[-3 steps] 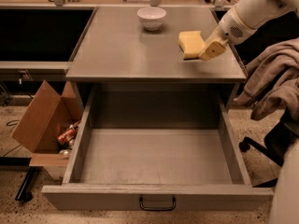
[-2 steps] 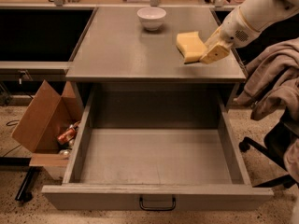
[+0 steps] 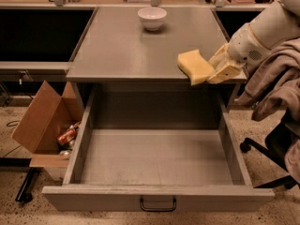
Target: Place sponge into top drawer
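The pale yellow sponge [image 3: 192, 64] hangs tilted over the front right edge of the grey counter [image 3: 126, 50], above the open top drawer. My gripper [image 3: 212, 74] comes in from the right on a white arm and is shut on the sponge's right end. The top drawer [image 3: 154, 156] is pulled fully out below, with a flat grey bottom, nothing in it, and a small dark handle [image 3: 158, 204] on its front panel.
A white bowl [image 3: 152, 18] stands at the back of the counter. An open cardboard box [image 3: 44, 121] with cans sits on the floor at the left. A chair draped with grey-brown cloth [image 3: 276, 86] stands close at the right of the drawer.
My gripper has carried the sponge from the counter's middle right toward its front edge, and the sponge now overhangs the open drawer.
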### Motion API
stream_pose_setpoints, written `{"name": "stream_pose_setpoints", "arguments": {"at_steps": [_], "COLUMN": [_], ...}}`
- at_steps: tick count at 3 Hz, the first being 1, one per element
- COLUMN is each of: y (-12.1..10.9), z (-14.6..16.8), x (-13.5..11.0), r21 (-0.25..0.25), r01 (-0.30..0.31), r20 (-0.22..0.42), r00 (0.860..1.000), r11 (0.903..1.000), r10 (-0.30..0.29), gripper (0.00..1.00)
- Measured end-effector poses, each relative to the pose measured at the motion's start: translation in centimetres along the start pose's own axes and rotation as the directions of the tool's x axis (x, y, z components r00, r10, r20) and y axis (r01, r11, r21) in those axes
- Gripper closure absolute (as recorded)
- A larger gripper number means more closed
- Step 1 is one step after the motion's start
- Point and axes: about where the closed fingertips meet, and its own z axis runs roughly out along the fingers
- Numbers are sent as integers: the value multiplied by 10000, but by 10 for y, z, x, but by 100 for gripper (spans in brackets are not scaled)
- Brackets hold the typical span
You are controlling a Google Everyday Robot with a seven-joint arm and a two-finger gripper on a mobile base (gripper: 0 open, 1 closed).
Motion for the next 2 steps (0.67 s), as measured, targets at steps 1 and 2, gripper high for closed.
{"name": "stream_pose_setpoints", "arguments": {"at_steps": [1, 2], "y": [0, 39], "z": [0, 11], "x": [0, 15], "r21": [0, -81], "r01": [1, 453], "r20": [0, -125], "r00": [10000, 9989], "r11": [10000, 9989], "r10": [-1, -454], "gripper": [100, 100]}}
